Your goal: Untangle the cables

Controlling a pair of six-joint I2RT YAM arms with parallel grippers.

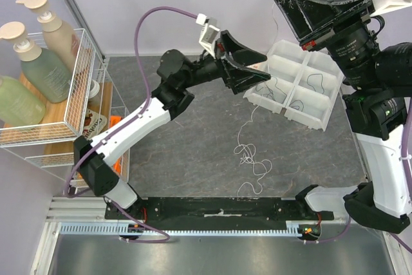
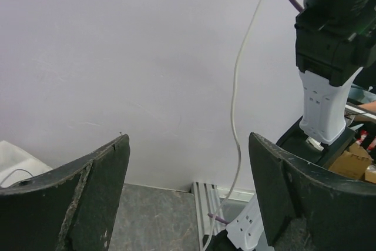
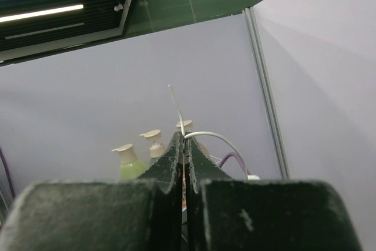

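Right wrist gives me the right gripper (image 3: pixel 184 139), fingers pressed together on a white cable (image 3: pixel 205 135). From above, I see the left gripper (image 1: pixel 266 66) spread wide over the tray (image 1: pixel 302 120), with the cables (image 1: pixel 248 156) tangled on the table (image 1: pixel 193 152).

Both arms' jaws are matt black, scuffed grey along their edges. A white cable (image 2: pixel 237 86) hangs between the left jaws against a pale lilac wall (image 2: pixel 117 57). A white strand (image 3: pixel 205 135) shows at the tip of the right jaws. Beneath the left jaws the desk (image 1: pixel 193 152) is dark grey with faint paler veining and carries a white tangle (image 1: pixel 248 156). Just beyond those jaws, a white tray (image 1: pixel 308 119) holds thin dark cables (image 1: pixel 315 82). The arm hoses (image 1: pixel 167 12) are purple.
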